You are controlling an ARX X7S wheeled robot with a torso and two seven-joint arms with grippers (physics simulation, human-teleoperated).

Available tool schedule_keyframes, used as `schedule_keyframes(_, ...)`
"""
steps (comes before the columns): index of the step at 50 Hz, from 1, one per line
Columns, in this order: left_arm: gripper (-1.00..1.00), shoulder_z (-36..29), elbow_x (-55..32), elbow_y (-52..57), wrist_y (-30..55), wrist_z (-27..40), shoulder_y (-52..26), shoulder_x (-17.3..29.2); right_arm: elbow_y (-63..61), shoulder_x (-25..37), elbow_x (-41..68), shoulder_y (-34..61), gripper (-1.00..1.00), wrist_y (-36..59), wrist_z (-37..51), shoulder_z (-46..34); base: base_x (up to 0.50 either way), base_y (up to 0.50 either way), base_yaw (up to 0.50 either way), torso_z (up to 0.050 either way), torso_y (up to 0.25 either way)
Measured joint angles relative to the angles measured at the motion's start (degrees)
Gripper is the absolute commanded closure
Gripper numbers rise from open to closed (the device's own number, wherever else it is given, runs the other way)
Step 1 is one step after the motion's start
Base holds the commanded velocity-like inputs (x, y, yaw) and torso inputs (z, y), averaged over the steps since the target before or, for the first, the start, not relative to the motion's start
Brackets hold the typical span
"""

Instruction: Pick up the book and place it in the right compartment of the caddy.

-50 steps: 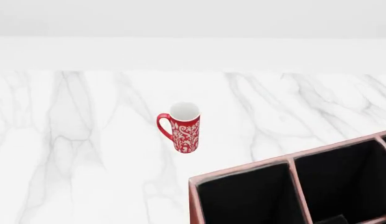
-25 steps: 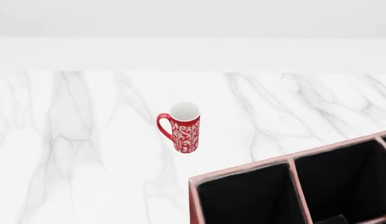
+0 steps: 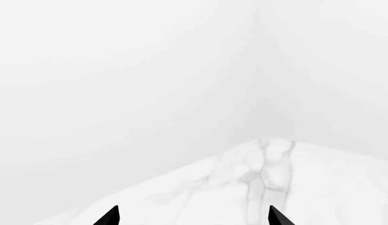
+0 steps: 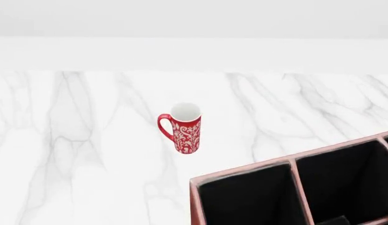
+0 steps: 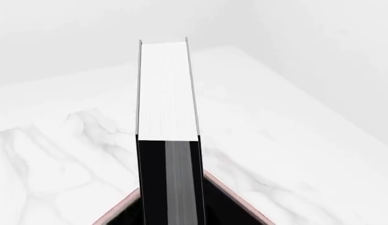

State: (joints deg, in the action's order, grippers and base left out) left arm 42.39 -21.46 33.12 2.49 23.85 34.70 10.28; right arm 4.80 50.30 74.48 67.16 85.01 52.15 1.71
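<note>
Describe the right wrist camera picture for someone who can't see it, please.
A thick black book with white page edges stands on end in the middle of the picture, over a pink-rimmed corner of the caddy. A white marble table spreads out behind it.

I see a tall red ceramic mug with a white floral pattern (image 4: pixel 183 127) standing upright on the white grey-veined marble tabletop (image 4: pixel 75 154), handle toward my left, with a plain white wall (image 4: pixel 194 18) behind.
</note>
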Motion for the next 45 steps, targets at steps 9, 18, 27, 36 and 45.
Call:
schedule_keyframes(9, -1.00, 0.17, -0.21, -0.33, -0.30, -0.13, 0.06, -0.07, 1.37, 1.94, 10.50, 1.22, 1.00, 2.28, 9.84, 0.52, 0.00, 0.00, 0.00, 0.000, 0.002)
schedule_keyframes(18, -1.00, 0.22, -0.35, -0.66, -0.57, -0.23, 0.05, -0.13, 2.93, 4.78, 20.38, 2.11, 1.00, 2.48, 18.67, -1.04, 0.00, 0.00, 0.00, 0.000, 0.001)
schedule_keyframes(27, -1.00, 0.21, -0.43, -0.82, -0.75, -0.27, 0.05, -0.17, 3.30, 7.10, 24.85, 0.94, 1.00, 1.03, 22.60, -1.93, 0.00, 0.00, 0.00, 0.001, 0.001)
schedule_keyframes(36, -1.00, 0.16, -0.45, -0.63, -0.66, -0.19, 0.08, -0.12, 2.65, 8.22, 24.32, -1.67, 1.00, -1.30, 22.06, -2.12, 0.00, 0.00, 0.00, 0.000, 0.001)
schedule_keyframes(45, -1.00, -0.02, -0.32, -0.63, -0.67, -0.18, 0.05, -0.08, 1.77, 8.59, 22.59, -3.36, 1.00, -3.37, 20.15, -2.60, 0.00, 0.00, 0.00, 0.000, 0.001)
